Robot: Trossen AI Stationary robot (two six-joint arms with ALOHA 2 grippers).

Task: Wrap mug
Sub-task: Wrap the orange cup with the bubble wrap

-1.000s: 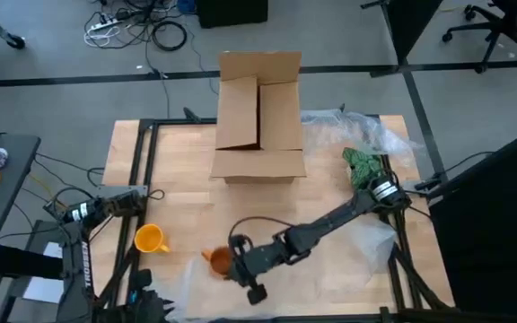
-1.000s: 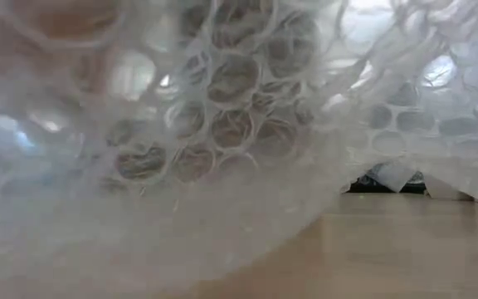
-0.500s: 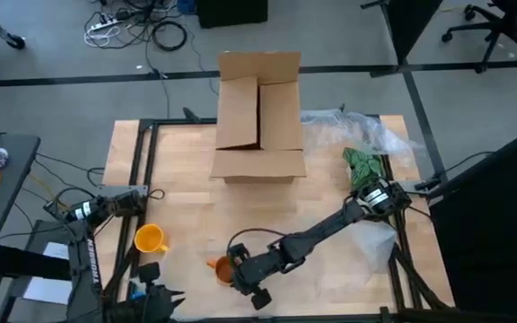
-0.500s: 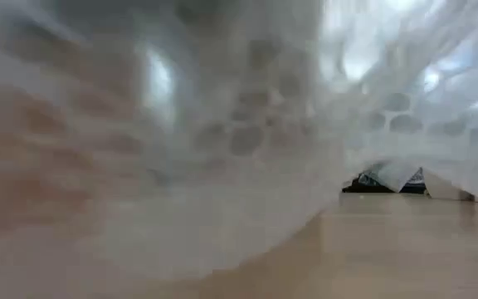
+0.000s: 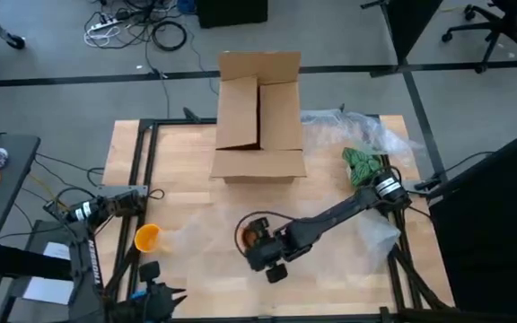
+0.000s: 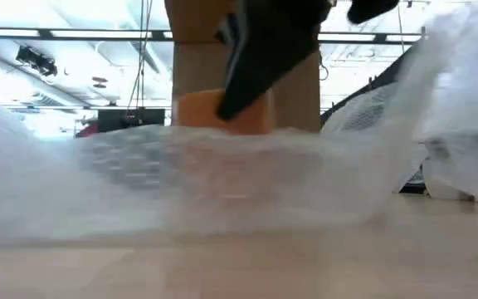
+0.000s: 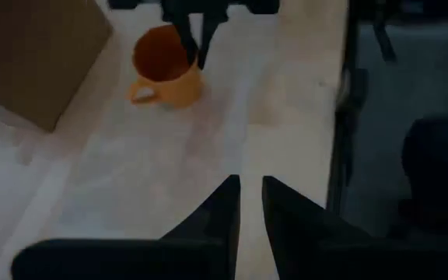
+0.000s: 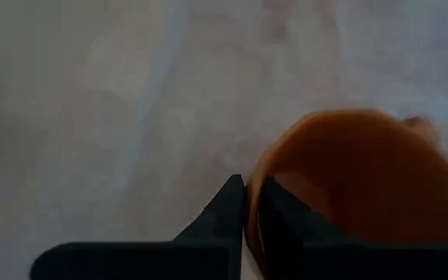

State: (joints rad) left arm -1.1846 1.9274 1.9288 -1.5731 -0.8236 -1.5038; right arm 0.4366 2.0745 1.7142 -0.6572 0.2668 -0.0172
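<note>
An orange mug (image 5: 253, 232) stands upright at the table's middle, toward the near edge, over a clear bubble-wrap sheet (image 5: 196, 240). My right gripper (image 5: 260, 244) is shut on it. The low view shows the mug (image 6: 199, 110) behind a ridge of the sheet (image 6: 222, 183), which hides its bottom. My left gripper (image 5: 155, 294) hovers at the near left corner, slightly open and holding nothing. In the left wrist view the mug (image 7: 166, 66) lies well ahead of it. My right gripper pinches the mug's rim (image 8: 257, 204), one finger inside the cup and one outside against the wall. The fingers (image 7: 194, 35) come from above, pointing down. The mug stays upright, mouth up; whether its bottom touches the sheet, I cannot tell.
A second yellow-orange mug (image 5: 147, 237) sits by the table's left edge. An open cardboard box (image 5: 258, 117) stands at the far middle. Green material (image 5: 363, 163) and more crumpled clear plastic (image 5: 366, 126) lie at the right, and a loose sheet (image 5: 375, 235) under the right arm.
My right gripper has carried the mug from close to the near edge toward the far edge and a little to the right. The bubble wrap that filled the low view has dropped away and now lies low on the table in front of the mug.
</note>
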